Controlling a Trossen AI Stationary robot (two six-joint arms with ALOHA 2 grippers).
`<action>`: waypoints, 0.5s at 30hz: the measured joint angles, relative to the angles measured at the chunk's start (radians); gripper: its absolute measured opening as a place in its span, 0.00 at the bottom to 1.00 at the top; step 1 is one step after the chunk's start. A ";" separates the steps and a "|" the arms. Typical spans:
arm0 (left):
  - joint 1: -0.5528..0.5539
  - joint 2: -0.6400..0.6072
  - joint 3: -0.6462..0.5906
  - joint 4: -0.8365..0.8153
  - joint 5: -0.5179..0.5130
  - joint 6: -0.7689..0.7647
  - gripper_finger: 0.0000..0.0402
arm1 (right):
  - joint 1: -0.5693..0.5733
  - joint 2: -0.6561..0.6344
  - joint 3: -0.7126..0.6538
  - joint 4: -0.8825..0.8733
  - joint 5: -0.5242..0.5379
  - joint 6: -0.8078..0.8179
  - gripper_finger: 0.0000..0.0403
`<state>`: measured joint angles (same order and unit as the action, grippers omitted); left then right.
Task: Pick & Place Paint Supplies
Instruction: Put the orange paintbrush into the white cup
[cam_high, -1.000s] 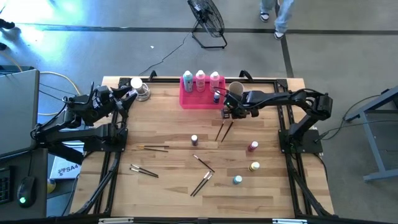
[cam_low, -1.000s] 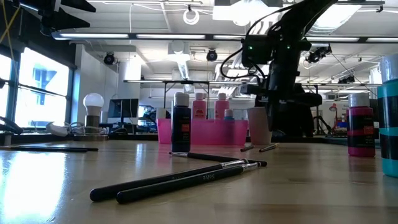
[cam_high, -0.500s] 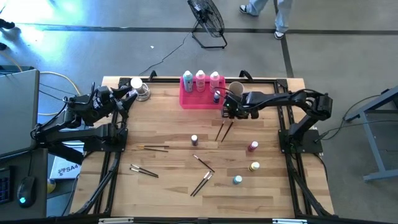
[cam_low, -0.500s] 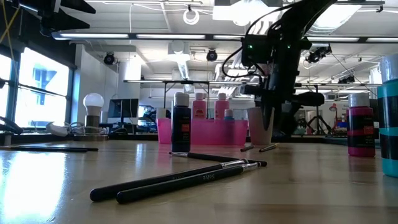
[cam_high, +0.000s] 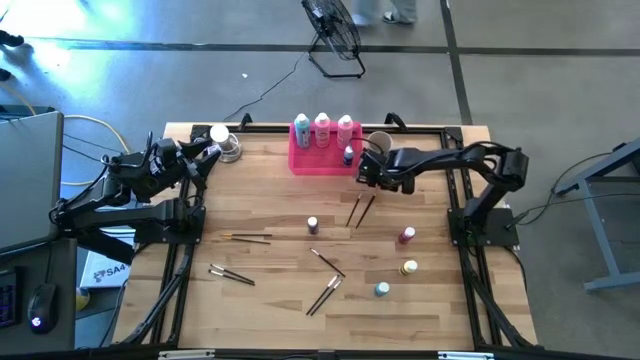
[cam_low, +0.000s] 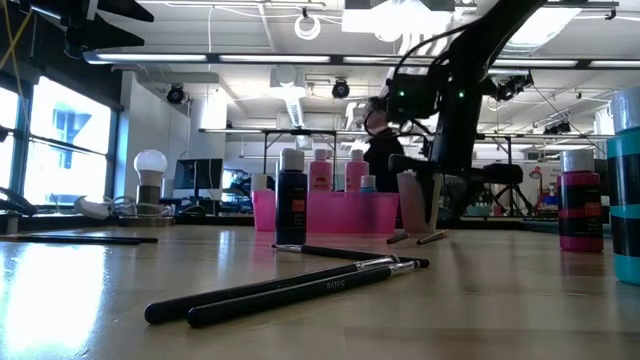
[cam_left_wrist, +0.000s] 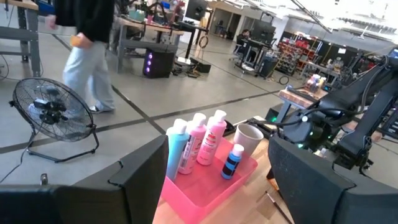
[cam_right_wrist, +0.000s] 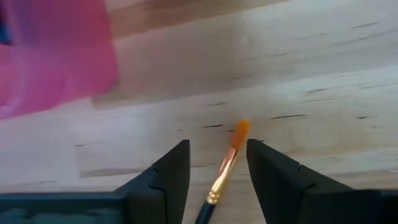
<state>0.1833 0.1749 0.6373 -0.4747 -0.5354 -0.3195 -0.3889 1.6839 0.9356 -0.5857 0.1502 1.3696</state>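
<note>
Two thin paintbrushes (cam_high: 360, 208) lie side by side on the wooden table, just on the near side of the bright pink tray (cam_high: 308, 164). My right gripper (cam_high: 365, 180) points down over their far ends. In its wrist view it is open, its fingers on either side of one brush's orange bristle tip (cam_right_wrist: 240, 132) without touching it. Three tall white-capped bottles (cam_high: 322, 128) and a tiny blue bottle (cam_high: 348, 155) stand in the tray. My left gripper (cam_left_wrist: 214, 186) waits open and level at the far left (cam_high: 205, 155).
A beige cup (cam_high: 380, 143) stands right of the tray, close to my right arm. Tiny bottles stand on the table: purple (cam_high: 313, 225), dark red (cam_high: 406, 236), yellow (cam_high: 409, 268), teal (cam_high: 382, 290). More brushes (cam_high: 250, 237) (cam_high: 230, 274) (cam_high: 325, 292) lie toward the near left.
My right gripper has rolled about the line it points along and sunk a little toward the far ends of the two paintbrushes beside the tray. Nothing on the table has moved.
</note>
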 joint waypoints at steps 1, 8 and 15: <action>0.000 0.000 0.000 0.000 0.000 0.000 0.68 | 0.000 0.010 0.000 0.000 0.000 0.000 0.36; 0.000 0.000 0.000 0.000 0.000 0.000 0.68 | 0.001 0.054 0.000 0.008 0.002 0.000 0.33; 0.000 0.000 0.000 0.000 0.000 0.000 0.68 | 0.002 0.055 0.000 0.015 0.027 -0.001 0.31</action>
<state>0.1833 0.1749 0.6373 -0.4744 -0.5354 -0.3195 -0.3871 1.7391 0.9356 -0.5707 0.1770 1.3685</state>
